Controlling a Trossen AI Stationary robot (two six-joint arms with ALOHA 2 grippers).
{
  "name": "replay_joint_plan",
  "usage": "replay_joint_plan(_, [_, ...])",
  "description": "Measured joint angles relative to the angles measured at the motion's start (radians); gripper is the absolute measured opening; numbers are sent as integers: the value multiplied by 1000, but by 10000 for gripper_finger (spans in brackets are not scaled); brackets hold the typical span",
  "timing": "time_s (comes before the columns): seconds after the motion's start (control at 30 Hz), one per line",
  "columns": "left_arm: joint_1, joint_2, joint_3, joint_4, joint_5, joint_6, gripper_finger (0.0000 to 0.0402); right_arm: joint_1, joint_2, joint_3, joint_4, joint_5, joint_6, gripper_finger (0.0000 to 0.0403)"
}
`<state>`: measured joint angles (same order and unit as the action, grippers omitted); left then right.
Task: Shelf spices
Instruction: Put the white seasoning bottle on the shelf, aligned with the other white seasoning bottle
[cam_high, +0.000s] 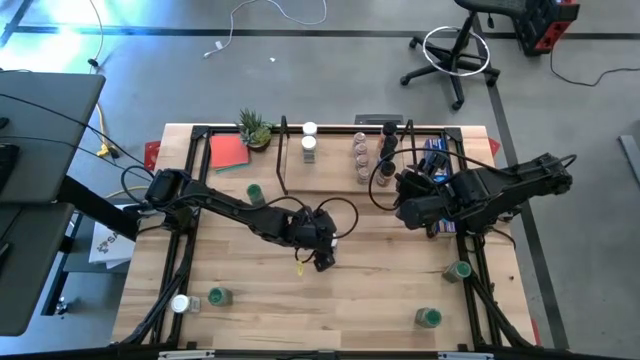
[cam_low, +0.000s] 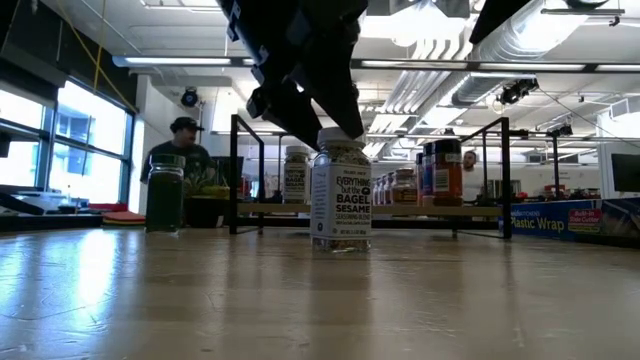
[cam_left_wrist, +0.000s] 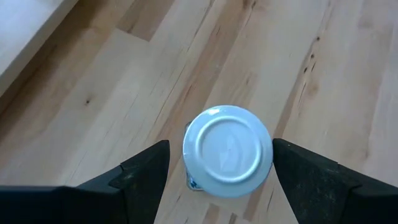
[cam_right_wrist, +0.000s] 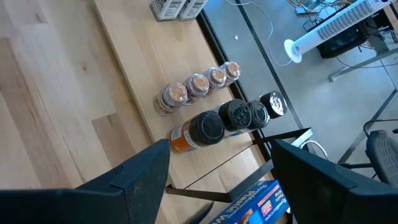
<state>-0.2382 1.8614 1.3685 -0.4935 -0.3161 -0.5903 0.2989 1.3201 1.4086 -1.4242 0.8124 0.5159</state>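
the jar standing in the middle of the table in the low view has a white label with black print reading "everything but the bagel sesame seasoning blend"; the smaller lines under it are too fine to read. at the right edge of the same view, the long blue box reads "plastic wrap", with a small red patch beside the words whose print cannot be made out. labels on the jars on the shelf are too small to read.
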Motion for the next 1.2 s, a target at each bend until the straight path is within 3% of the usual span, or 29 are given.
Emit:
replay_joint_plan(0.27, [3, 0, 0, 25, -2, 0, 271, 0, 0, 0, 0, 0, 0, 275])
replay_joint_plan(0.63, [18, 0, 0, 24, -8, 18, 223, 0, 0, 0, 0, 1, 0, 275])
replay_joint_plan(1.2, [62, -1, 26, 15, 107, 43, 250, 0, 0, 0, 0, 1, 0, 275])
